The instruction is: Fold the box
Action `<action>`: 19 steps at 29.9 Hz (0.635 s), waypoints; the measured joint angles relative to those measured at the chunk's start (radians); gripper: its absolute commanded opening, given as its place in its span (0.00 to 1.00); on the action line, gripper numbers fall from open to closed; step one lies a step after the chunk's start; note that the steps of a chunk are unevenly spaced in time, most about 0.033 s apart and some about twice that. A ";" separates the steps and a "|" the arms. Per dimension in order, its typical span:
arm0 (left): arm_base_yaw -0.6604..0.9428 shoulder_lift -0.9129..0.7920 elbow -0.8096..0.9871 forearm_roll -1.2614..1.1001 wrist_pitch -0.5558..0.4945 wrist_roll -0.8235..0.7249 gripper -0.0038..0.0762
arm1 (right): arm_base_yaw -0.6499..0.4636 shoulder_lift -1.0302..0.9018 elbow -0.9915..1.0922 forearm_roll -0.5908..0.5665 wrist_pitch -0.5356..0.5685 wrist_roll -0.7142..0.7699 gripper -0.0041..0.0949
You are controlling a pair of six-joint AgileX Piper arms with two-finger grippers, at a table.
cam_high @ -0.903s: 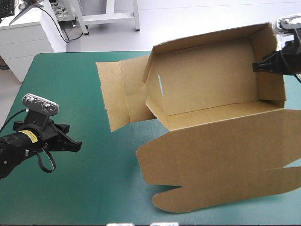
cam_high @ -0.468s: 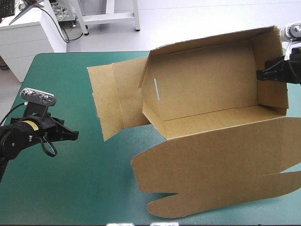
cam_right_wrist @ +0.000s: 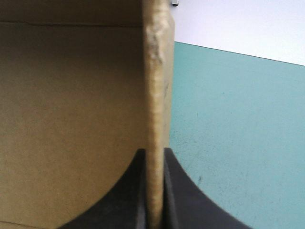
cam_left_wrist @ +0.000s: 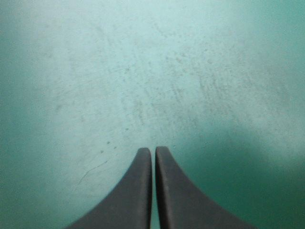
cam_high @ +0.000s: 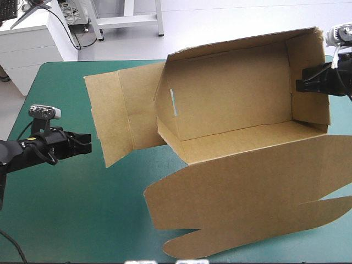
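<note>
Box [cam_high: 231, 104] toward tabletop's [cam_high: 71, 209] far right corner, tray open, lid [cam_high: 247, 192] flat toward near edge. Right end effector [cam_right_wrist: 153, 152] pinching its right wall; left end effector [cam_left_wrist: 153, 149] pressed together, empty, near left edge. Risk: one-sided pull buckles wall, skews box.

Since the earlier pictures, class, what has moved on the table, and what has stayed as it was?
The box has slid toward the left edge of the table, the right gripper staying shut on its right wall. The left gripper has shifted slightly, still holding nothing.
</note>
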 measured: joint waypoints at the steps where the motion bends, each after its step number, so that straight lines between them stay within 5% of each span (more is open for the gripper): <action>1: 0.004 0.017 0.018 -0.056 -0.004 0.054 0.07 | 0.000 0.000 0.000 0.002 0.000 0.000 0.02; 8: 0.005 0.161 0.049 -0.275 -0.018 0.204 0.12 | 0.059 0.000 0.001 -0.001 -0.001 0.000 0.02; 11: 0.006 0.232 0.049 -0.344 0.029 0.251 0.28 | 0.099 0.000 0.001 -0.004 0.000 0.000 0.02; 16: 0.007 0.306 0.049 -0.491 0.139 0.361 0.70 | 0.117 0.000 0.002 -0.006 0.000 0.015 0.02; 19: 0.007 0.316 0.049 -0.576 0.202 0.420 0.80 | 0.120 0.000 0.002 -0.009 0.000 0.023 0.02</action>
